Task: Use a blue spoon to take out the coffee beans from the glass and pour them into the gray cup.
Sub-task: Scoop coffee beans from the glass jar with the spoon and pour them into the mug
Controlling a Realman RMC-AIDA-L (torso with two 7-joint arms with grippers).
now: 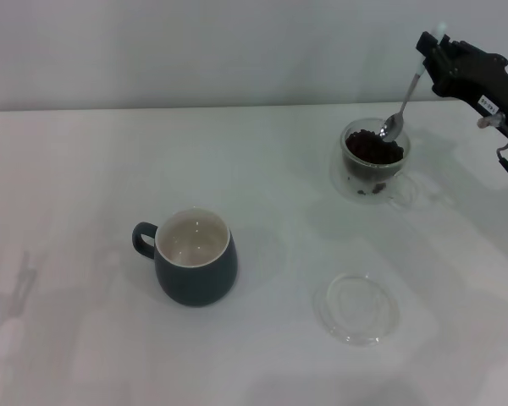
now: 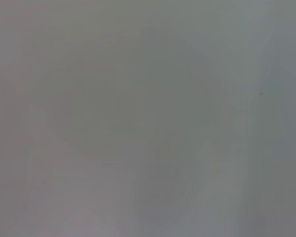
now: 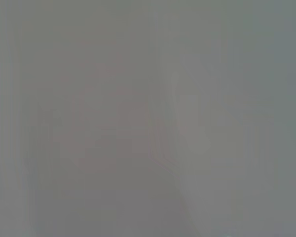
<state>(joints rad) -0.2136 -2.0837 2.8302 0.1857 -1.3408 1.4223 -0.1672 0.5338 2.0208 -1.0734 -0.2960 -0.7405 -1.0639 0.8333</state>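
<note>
In the head view the glass stands at the back right of the white table, holding a heap of dark coffee beans. My right gripper hangs above and to the right of the glass, shut on the pale handle of the blue spoon. The spoon slants down to the left and its metal bowl rests at the top of the beans. The gray cup, cream-white inside and without beans, sits left of centre with its handle pointing left. Both wrist views show only a blank grey surface. My left gripper is out of view.
A flat clear glass saucer lies near the front, right of the gray cup and below the glass. A grey wall runs along the table's far edge.
</note>
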